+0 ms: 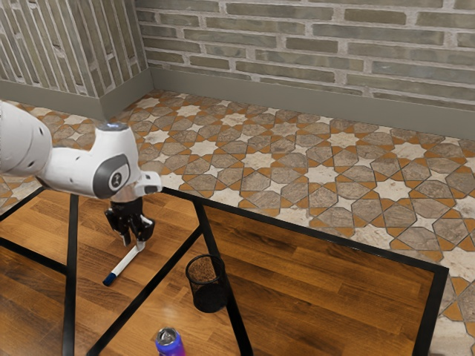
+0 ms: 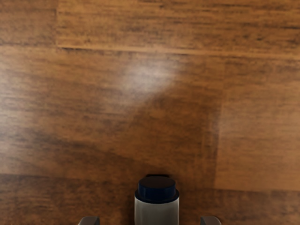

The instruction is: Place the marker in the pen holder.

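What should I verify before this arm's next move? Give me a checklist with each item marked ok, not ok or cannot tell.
1. Pincer open at the marker: ok, one finger on each side.
2. Marker gripped: not ok, gaps show on both sides.
3. Marker flat on the table along its whole length: cannot tell.
4. Pen holder upright, mouth up: ok.
5. Can off the direct line from marker to pen holder: ok.
6. Marker in the pen holder: not ok.
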